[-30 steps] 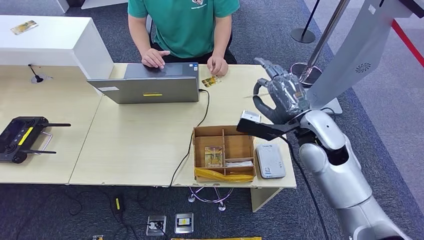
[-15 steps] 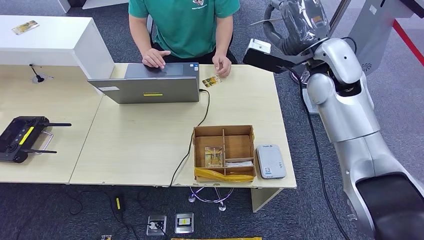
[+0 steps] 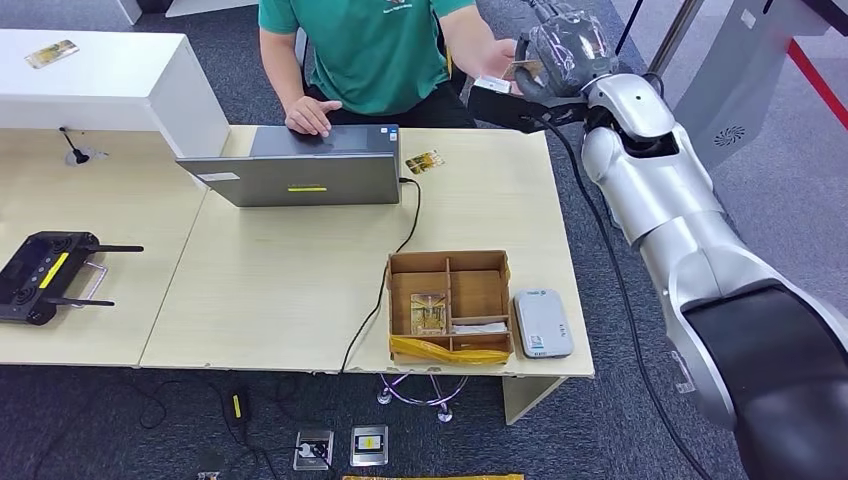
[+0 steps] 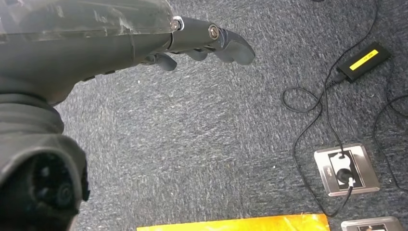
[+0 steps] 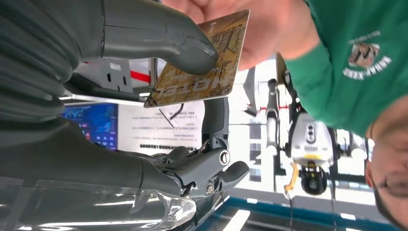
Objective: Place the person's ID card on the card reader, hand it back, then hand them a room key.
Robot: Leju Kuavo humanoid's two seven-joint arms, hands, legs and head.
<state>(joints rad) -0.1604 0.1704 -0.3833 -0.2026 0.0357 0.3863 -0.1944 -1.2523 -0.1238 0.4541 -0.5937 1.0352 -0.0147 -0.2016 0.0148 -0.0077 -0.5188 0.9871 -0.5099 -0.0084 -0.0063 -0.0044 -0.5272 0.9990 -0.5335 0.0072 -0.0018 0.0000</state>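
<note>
Laptop (image 3: 300, 165): at the counter's (image 3: 260, 290) far edge.
Box (image 3: 447, 305): at the near edge, right end.
Card reader (image 3: 541, 322): just right of the box.
Card (image 3: 424, 161): right of the laptop.

Even, bright overhead light on the bench (image 3: 280, 290), soft shadows; right wrist view blows out behind, blurring the person (image 5: 351, 43) up close

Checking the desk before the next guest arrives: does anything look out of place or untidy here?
One gold card lies loose on the desk beside the laptop, outside the cardboard box. Yellow tape sags along the box's front edge, and the laptop's cable trails over the desk edge to the floor. Nothing is spilled.
</note>
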